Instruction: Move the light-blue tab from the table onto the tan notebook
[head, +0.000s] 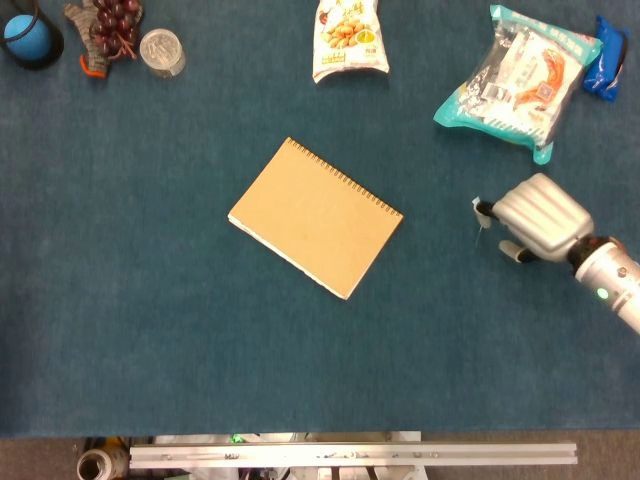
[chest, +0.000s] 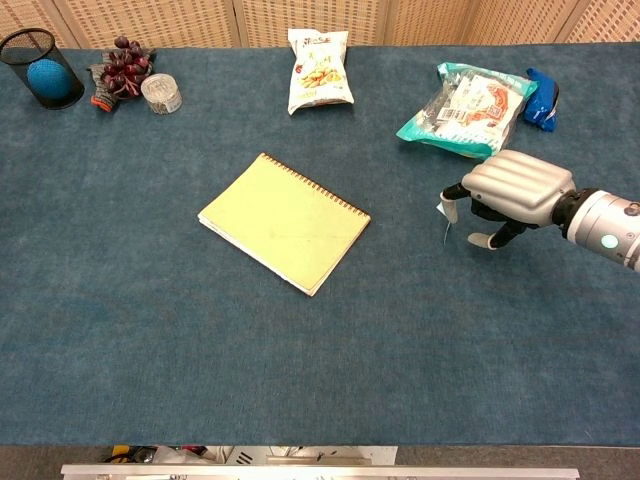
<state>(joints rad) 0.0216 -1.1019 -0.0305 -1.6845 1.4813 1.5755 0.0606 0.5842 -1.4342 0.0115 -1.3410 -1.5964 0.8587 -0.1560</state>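
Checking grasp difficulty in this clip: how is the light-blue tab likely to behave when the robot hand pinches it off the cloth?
The light-blue tab looks like a thin, curled sliver, so probably very light and floppy, apt to bend. It lies on the fuzzy blue table, so it may slide or flip if nudged. The right robot hand is at it; contact is unclear.
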